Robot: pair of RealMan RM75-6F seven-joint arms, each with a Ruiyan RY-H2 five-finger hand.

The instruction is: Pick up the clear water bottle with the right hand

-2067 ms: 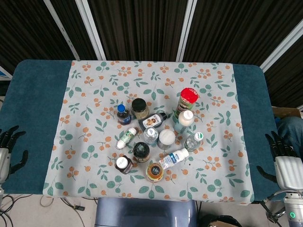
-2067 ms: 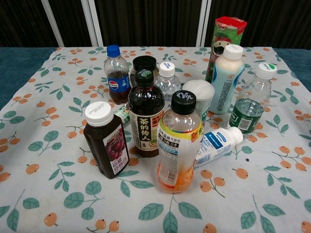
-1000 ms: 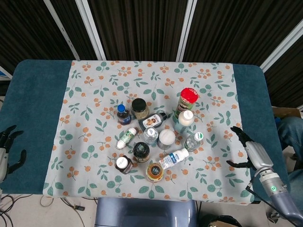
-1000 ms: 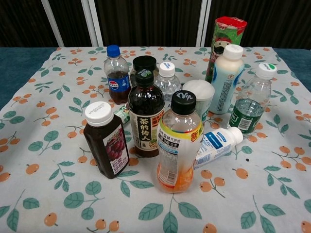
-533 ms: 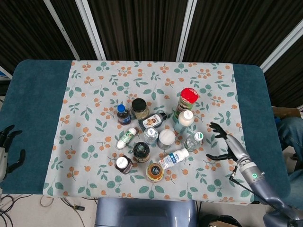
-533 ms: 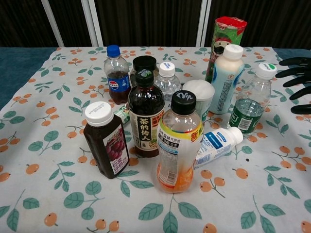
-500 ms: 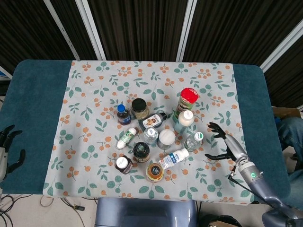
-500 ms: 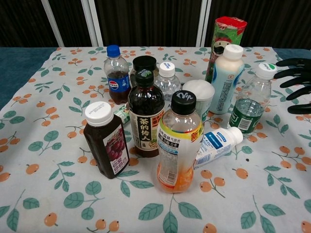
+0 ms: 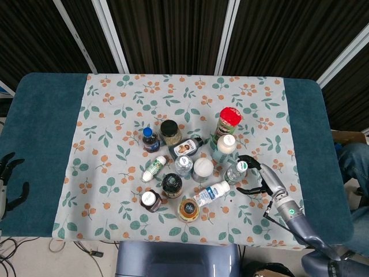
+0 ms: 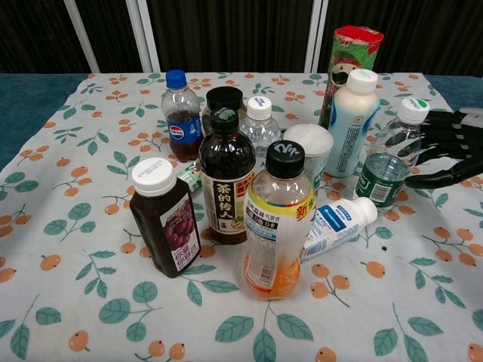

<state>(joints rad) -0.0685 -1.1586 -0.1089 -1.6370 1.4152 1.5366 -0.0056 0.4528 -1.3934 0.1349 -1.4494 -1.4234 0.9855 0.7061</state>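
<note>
Two hands to track from the head view, and only one matters: the right hand (image 9: 260, 178) sits just beside the clear water bottle (image 9: 235, 172), fingers spread wide around empty air, thumb low, the others arched toward the cap. That bottle, green label and white cap, stands upright on the right edge of the cluster on the floral cloth (image 9: 115, 115). The lying white bottle (image 9: 211, 193) points away just in front of it, and the tall white-capped milky bottle (image 9: 223, 148) stands close behind. The left hand (image 9: 7, 179) hangs off at the table's far left edge, fingers apart, holding nothing.

Down to the chest view: the clear water bottle (image 10: 391, 154) is at the right, and the right hand (image 10: 445, 147) comes in from that side with dark fingers (image 10: 425, 139) fanned open. Whether any tip touches the plastic I cannot tell; it looks a hair short. For a clean grasp, my call is to drive the palm straight in at label height, wrap thumb on the near side and the rest behind, and close evenly so the light bottle does not skid or tip. Keep the fingertips clear of the milky bottle (image 10: 350, 121) and the lying bottle (image 10: 335, 225), then lift straight up.
</note>
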